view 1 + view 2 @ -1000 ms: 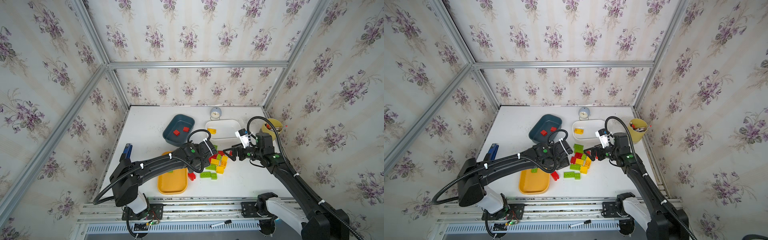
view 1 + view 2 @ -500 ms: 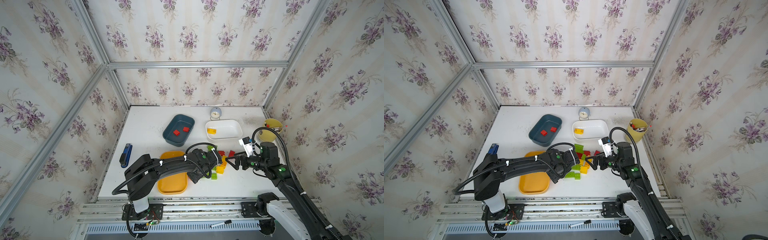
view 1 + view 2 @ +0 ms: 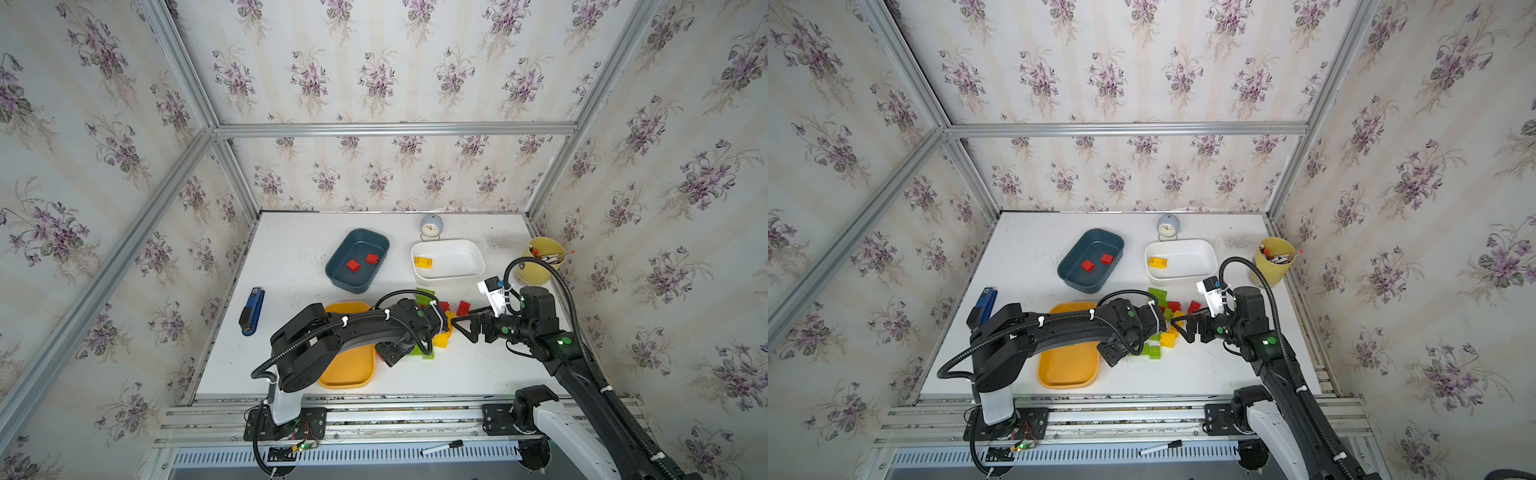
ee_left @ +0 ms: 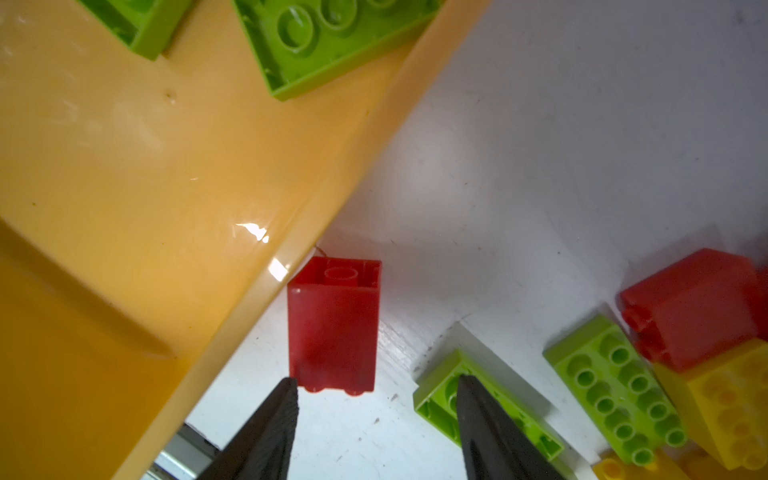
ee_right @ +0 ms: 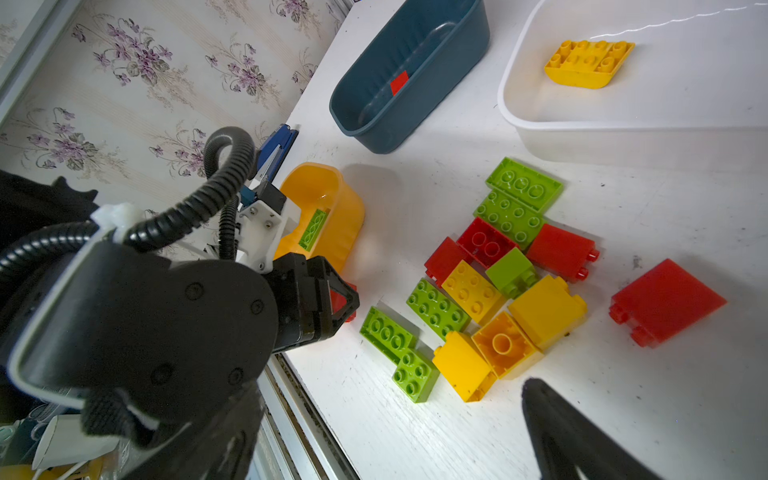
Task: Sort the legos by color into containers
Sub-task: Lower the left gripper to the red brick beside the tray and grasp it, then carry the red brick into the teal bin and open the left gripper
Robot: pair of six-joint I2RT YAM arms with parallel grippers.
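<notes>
The left gripper's (image 4: 376,384) jaws stood spread at a red brick (image 4: 334,324) beside the yellow-orange tray (image 4: 124,187); the right gripper (image 3: 464,328) gaped, empty.

Legos (image 5: 471,291) red, lime green, yellow. Blue-grey tray (image 3: 353,245), white tray (image 3: 457,259), orange-yellow tray (image 3: 349,365). Counter (image 3: 291,266) white. Wallpaper (image 3: 374,83) cream stripes w/ purple floral sprigs. Stapler (image 3: 252,309) blue, cup (image 3: 536,272) pale yellow, arms (image 3: 353,330) black, frame (image 3: 395,129) silver.

Your white tabletop (image 3: 291,257): red plastic brick (image 4: 332,320) just ahead of your left claw (image 4: 376,384), beside the shallow yellow-orange plastic tray (image 4: 124,187); mixed-colour bricks (image 5: 473,291) heaped nearby.
</notes>
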